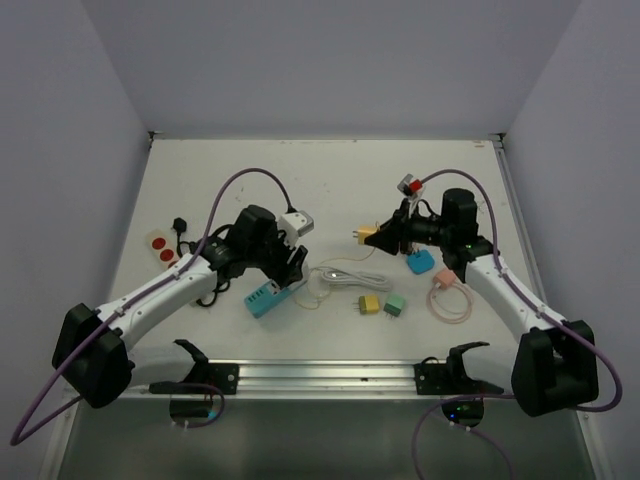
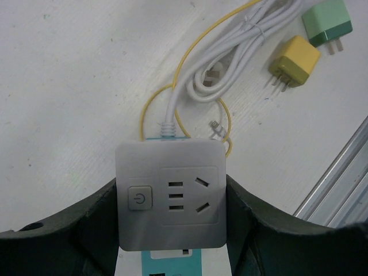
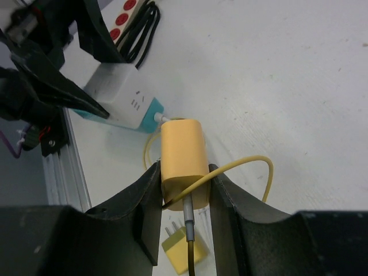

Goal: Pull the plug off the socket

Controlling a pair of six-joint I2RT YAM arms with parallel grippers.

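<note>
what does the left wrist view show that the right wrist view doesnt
Only left wrist: the power button on the socket's face and a green adapter. Only right wrist: the yellow plug gripped between the right fingers, and a red-buttoned power strip. Both: the white socket, held by the left fingers.

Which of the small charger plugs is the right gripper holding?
The orange charger with the cable in it, clamped in the right gripper; the blue, pink, yellow and green ones lie on the table.
</note>
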